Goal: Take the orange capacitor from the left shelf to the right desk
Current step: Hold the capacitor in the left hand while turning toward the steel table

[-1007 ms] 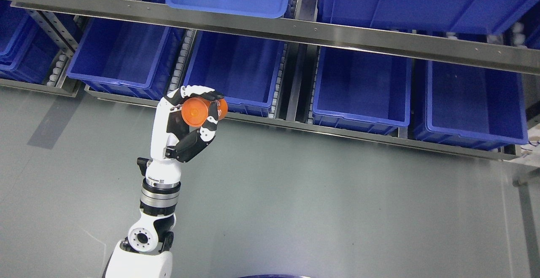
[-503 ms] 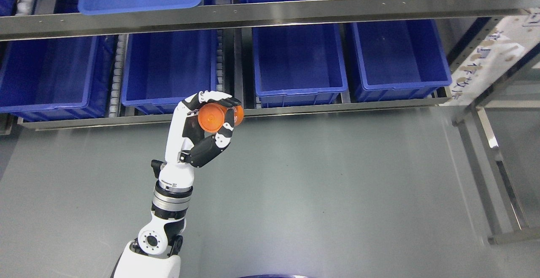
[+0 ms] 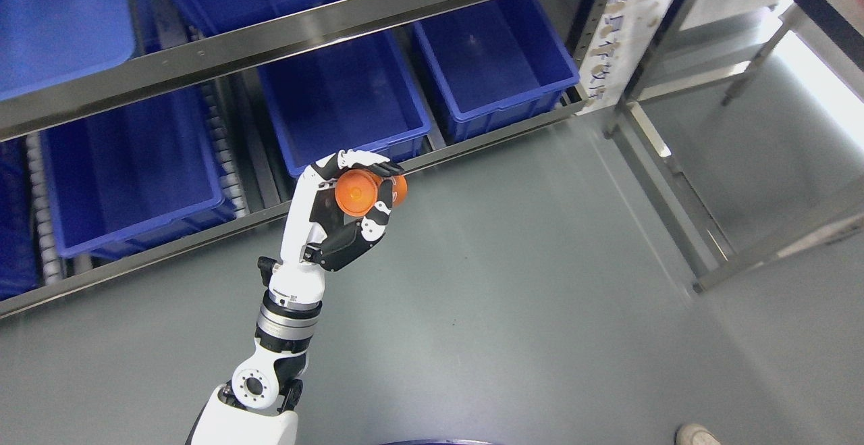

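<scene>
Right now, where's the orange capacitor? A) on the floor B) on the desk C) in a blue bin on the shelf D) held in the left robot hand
D: the left robot hand has its fingers wrapped around the orange capacitor, held up in front of the shelf, over the grey floor.

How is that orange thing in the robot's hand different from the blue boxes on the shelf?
The orange capacitor is a small round piece that fits inside the left hand; each blue bin is a big rectangular tub. The capacitor is held up in the air over the floor, clamped between the fingers, while the bins sit on the metal shelf. The capacitor looks closed at its end; the bins are open-topped. Both look like smooth plastic.
</scene>
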